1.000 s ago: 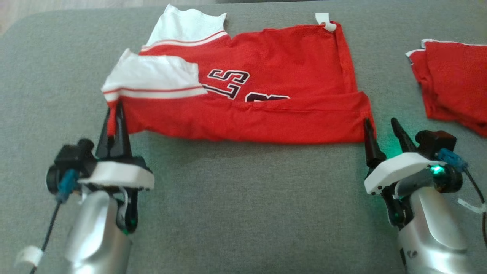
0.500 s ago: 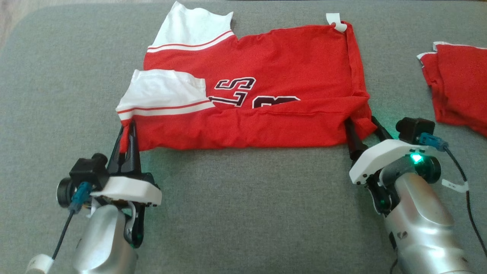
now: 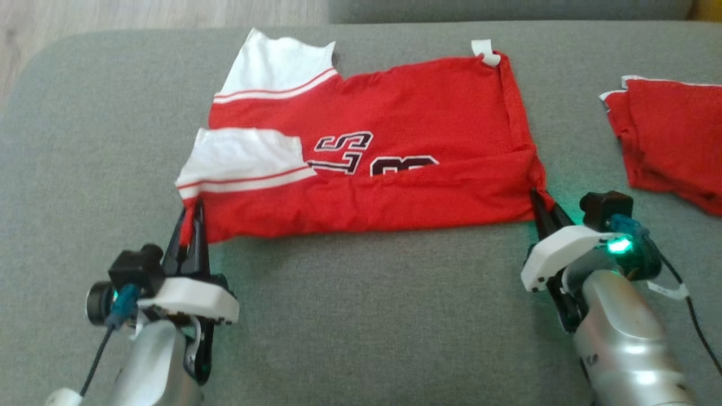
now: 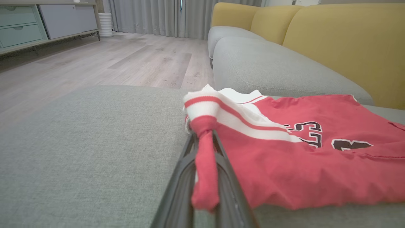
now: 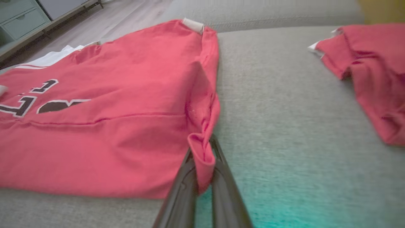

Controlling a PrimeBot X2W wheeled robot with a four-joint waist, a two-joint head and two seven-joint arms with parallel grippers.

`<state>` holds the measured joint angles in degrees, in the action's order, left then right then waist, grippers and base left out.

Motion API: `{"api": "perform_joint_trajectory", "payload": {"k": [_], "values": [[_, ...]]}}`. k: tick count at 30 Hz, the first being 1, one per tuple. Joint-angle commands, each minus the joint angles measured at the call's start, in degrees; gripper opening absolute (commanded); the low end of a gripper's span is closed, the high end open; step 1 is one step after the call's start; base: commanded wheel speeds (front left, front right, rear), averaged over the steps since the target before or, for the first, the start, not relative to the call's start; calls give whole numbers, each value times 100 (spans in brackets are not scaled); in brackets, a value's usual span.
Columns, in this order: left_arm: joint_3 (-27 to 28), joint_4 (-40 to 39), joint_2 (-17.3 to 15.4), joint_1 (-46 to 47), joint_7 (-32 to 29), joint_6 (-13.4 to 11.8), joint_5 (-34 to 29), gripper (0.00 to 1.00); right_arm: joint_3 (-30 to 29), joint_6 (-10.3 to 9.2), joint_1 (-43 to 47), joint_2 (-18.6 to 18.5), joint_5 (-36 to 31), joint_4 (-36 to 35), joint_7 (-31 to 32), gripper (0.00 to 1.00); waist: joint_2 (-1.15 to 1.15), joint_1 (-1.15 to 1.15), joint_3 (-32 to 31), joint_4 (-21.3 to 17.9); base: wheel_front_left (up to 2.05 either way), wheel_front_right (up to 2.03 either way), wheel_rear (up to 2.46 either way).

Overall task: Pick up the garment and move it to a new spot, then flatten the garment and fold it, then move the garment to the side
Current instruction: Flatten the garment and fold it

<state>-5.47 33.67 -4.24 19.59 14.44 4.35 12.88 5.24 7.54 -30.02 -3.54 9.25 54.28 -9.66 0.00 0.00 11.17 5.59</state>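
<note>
Clamping newly onto the garment (image 3: 423, 113) at lower right, the right hand (image 3: 543, 202) is joining the left hand (image 3: 191, 219), gripping lower left; folding is seemingly becoming possible.

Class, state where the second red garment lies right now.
In the head view the second red garment lies on the grey cushion at the far right, apart from the jersey, beyond the right gripper.

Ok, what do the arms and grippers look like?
Both alike: silver forearms, white wrist housing, two long dark tapered fingers, black camera block with blue plug and black cable. The right gripper has a bright green light at its wrist and a white tag on its cable; the left gripper has white tape on its cable.
</note>
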Motion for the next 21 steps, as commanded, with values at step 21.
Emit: {"api": "perform_joint_trajectory", "payload": {"k": [21], "values": [[-112,-321,44,-1313,54,16,-281,0,-905,-5,2183,65,-852,-2459,765,0,0,0,-834,-157,0,0,0]]}}
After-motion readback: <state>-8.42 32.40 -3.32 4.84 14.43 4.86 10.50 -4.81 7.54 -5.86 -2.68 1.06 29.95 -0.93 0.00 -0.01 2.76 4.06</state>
